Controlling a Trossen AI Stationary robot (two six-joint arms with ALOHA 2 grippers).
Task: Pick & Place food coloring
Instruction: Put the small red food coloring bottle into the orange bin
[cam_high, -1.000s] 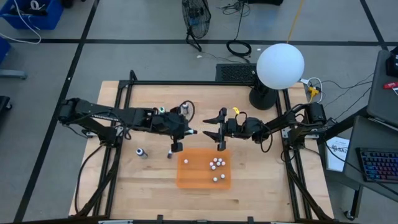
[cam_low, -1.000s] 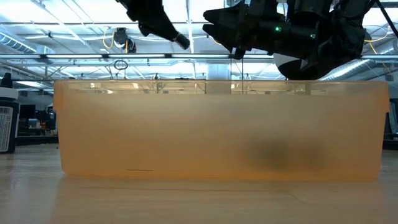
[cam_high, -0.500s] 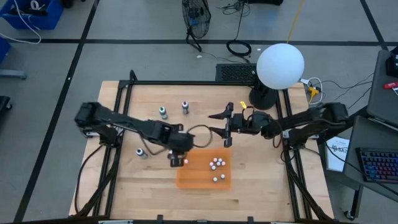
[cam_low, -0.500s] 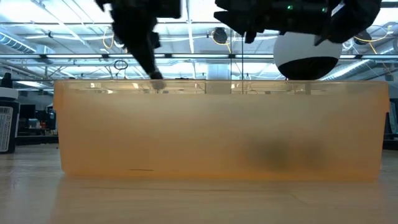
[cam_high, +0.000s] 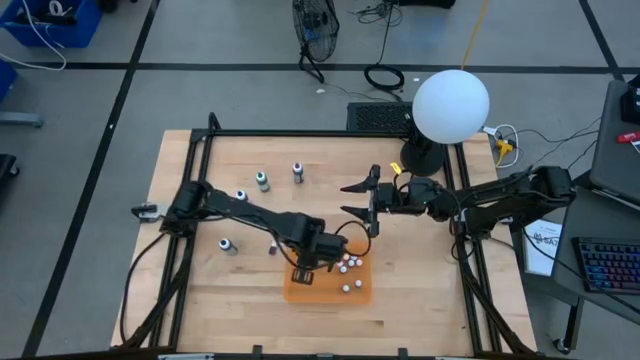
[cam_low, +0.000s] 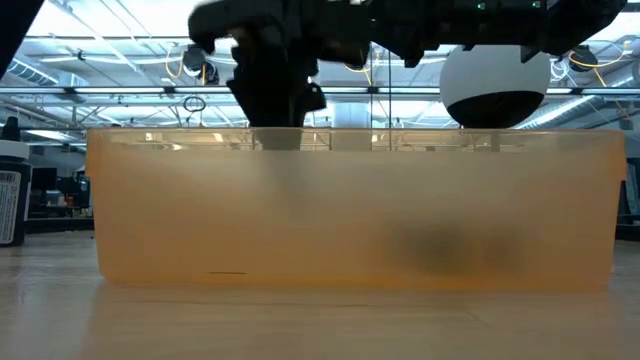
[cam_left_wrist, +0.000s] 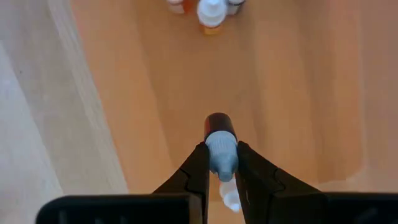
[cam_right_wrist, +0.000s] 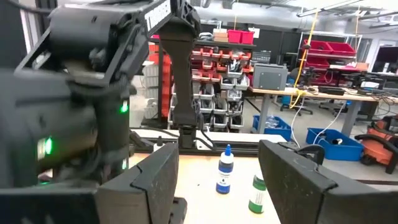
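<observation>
Clamped by its pale cap in the left gripper (cam_left_wrist: 221, 163) jaws, a dark food coloring bottle (cam_left_wrist: 220, 132) hangs over the orange bin (cam_high: 300, 290), so release looks next, while the right gripper (cam_high: 366, 202) waits, jaws apart, above the worktop (cam_high: 240, 295).

Printed lettering on a robot arm in view.

orange bin (cam_low: 350, 210), arm perhaps dipping inside
</observation>
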